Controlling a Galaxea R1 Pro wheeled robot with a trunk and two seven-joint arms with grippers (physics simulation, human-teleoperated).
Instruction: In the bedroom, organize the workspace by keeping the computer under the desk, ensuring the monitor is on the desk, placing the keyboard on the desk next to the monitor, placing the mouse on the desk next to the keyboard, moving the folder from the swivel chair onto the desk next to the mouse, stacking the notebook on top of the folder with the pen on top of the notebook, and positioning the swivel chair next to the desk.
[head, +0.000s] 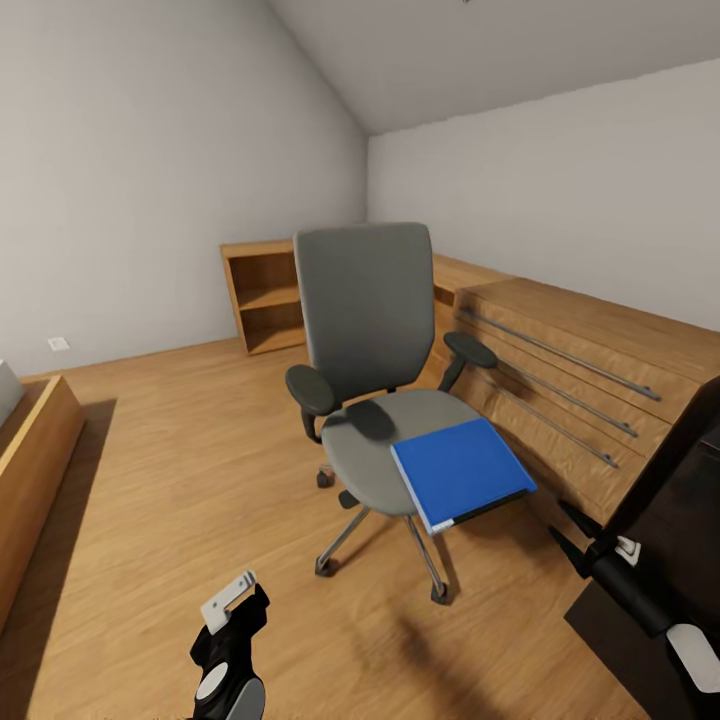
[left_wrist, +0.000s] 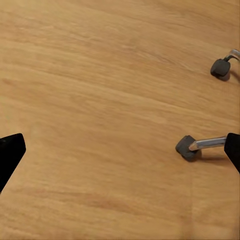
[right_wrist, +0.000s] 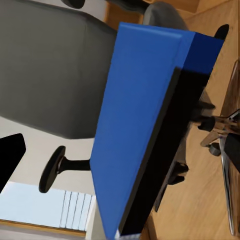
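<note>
The swivel chair (head: 372, 330), grey with black armrests, stands mid-room on the wooden floor. The bright blue folder (head: 461, 470) lies on its seat, overhanging the front right edge. My right gripper (head: 562, 523) is open, its two black fingertips pointing at the folder from a short way to the right, not touching it. In the right wrist view the folder (right_wrist: 135, 125) looms large between the spread fingers (right_wrist: 10, 157). My left gripper (head: 232, 602) hangs low at the front left, open over bare floor (left_wrist: 100, 100) near a chair castor (left_wrist: 187, 147). The black desk (head: 690, 510) edges in at lower right.
A wooden chest of drawers (head: 590, 380) lines the right wall just behind the chair. Light wooden corner shelving (head: 265, 295) stands at the back. A low wooden frame (head: 30, 470) runs along the left. Open floor lies left of and in front of the chair.
</note>
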